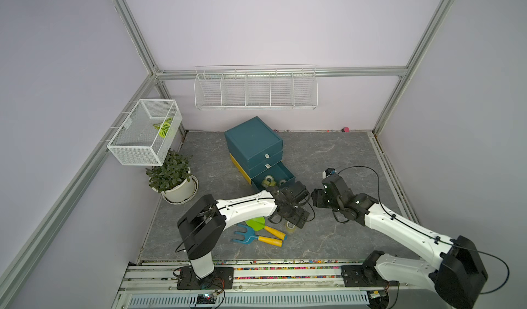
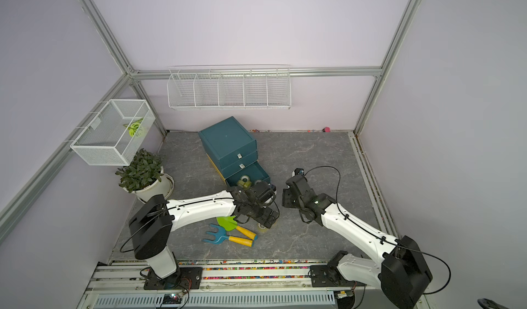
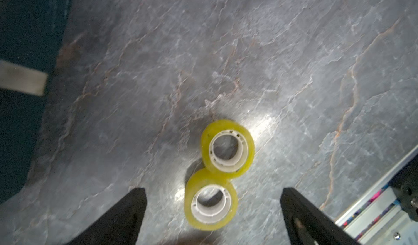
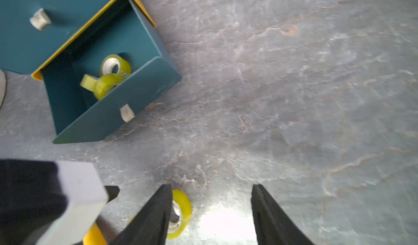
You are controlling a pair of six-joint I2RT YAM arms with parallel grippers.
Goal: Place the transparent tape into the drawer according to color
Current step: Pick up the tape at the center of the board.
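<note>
Lying on the worktop (image 1: 328, 236), closer to its front edge than its back and about midway between its sides: two yellow-green tape rolls, touching, each flat with the white core opening upward. Only one visible in a top view (image 1: 291, 227), half hidden under the arm.

Directly above them: left hand (image 3: 212, 189), spread wide, pinching nothing. Framed between its fingertips in the wrist view: near roll (image 3: 211, 203). Beyond the tips, along the line of the gap: far roll (image 3: 227, 148). No long axis to match on a round roll; probably a straight drop and squeeze across the near roll, with the far one clear of both fingers.

Off towards the right edge: right hand (image 4: 211, 187), spread partway, nothing between the fingers, one roll showing just beside a finger. Clearly the less well placed of the two.

Behind the pair, towards the back edge: open bottom drawer (image 1: 286, 171) of the teal cabinet, already holding yellow-green rolls (image 4: 115, 65), so likely the matching destination.
</note>
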